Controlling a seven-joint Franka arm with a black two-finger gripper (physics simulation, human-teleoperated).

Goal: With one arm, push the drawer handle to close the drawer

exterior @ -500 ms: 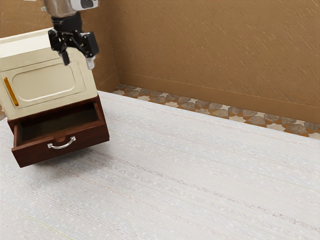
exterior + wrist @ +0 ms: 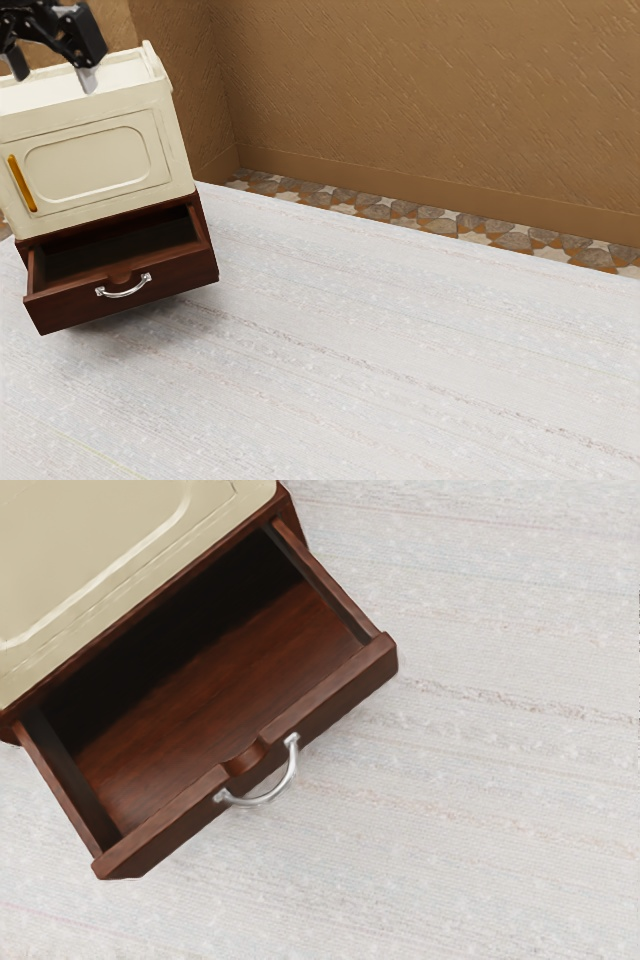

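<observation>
Handle: the silver handle [image 2: 122, 295] is mounted mid-width on the outer face of the drawer front [image 2: 180, 280]; your task's contact piece.
Gripper position: your gripper [image 2: 53, 77] hangs high at the exterior view's upper left, near the top of the cream cabinet [image 2: 90, 163] in that view; its exact depth cannot be told.
Bearing: from your fingers [image 2: 88, 80], the handle lies well below and toward the exterior view's right; no contact.
Handle axis: long axis runs along the drawer front, crosswise to the closing push.
Fingers: parted, with a visible gap between the tips and nothing held.
Hand to use: your one gripper; no choice arises.
Drawer: the red-brown drawer [image 2: 325, 587] stands well out of the cabinet, its interior exposed.
Change from earlier frame: your gripper has shifted up and toward the exterior view's left, away from the handle in that view; drawer and cabinet show no movement.
Next move, judged: bring your fingers down to the handle's outer side, then push toward the cabinet.
Risk, judged: a descent short of the outer face could put your fingers inside the drawer; an off-centre push could skew it.
</observation>
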